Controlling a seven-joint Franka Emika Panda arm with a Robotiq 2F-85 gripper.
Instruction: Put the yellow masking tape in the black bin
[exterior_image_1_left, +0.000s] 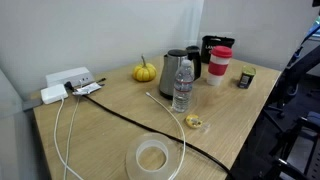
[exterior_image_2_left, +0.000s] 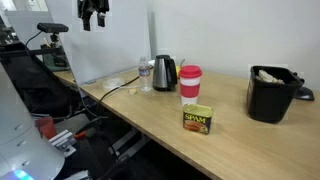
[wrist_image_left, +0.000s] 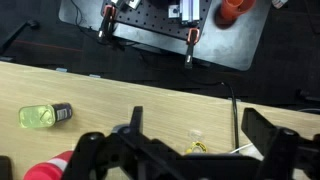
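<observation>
Plainly the tool (exterior_image_2_left: 95, 12) hangs high over the worktop (exterior_image_1_left: 100, 145), jaws wide and empty; the yellow masking tape (exterior_image_1_left: 195, 121) lies flat at 5 o'clock of the water bottle (exterior_image_1_left: 182, 85), showing between the jaws in the wrist view; the black bin (exterior_image_2_left: 272, 95) stands well apart.

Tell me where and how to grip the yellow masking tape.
Grip the yellow masking tape across its outer rim, coming straight down from above: the small ring seems to lie flat on the table, with the water bottle standing close beside it.
</observation>
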